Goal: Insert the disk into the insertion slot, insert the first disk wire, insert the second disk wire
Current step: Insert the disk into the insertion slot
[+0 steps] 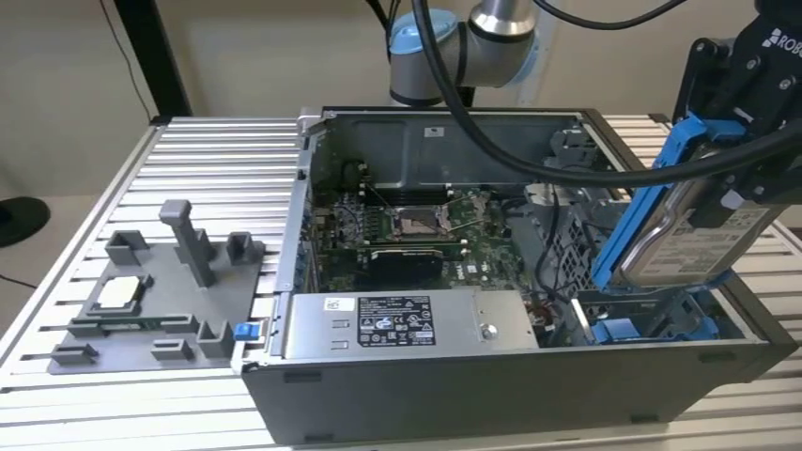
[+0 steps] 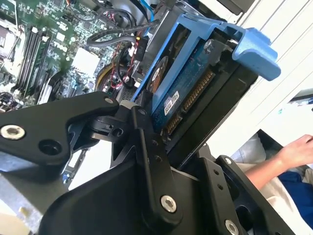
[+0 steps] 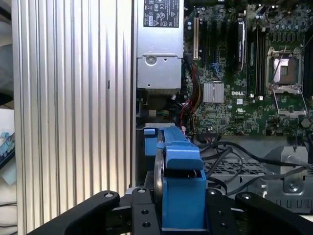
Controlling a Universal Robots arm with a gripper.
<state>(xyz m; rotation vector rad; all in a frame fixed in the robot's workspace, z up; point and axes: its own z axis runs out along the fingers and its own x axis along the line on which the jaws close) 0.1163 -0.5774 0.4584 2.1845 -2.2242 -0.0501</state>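
My gripper [image 1: 731, 183] is shut on the disk [image 1: 692, 242], a silver drive with a white label in a bright blue frame. The disk hangs tilted, nearly on edge, over the corner of the open computer case at the exterior view's right. Its lower end is just above the insertion slot [image 1: 645, 324], a grey metal bay with blue fittings. In the second wrist view the disk [image 2: 188, 85] shows its connector edge between the black fingers [image 2: 146, 147]. In the first wrist view the blue frame [image 3: 181, 186] sits in the gripper [image 3: 182, 218]. Loose black cables [image 1: 564, 249] lie beside the bay.
The open case holds a green motherboard [image 1: 408, 225] and a grey power-supply box [image 1: 401, 324] along its front. A grey fixture [image 1: 150, 301] stands on the slatted metal table [image 1: 213, 160] at the exterior view's left. A person's hand [image 2: 293, 152] rests outside the case.
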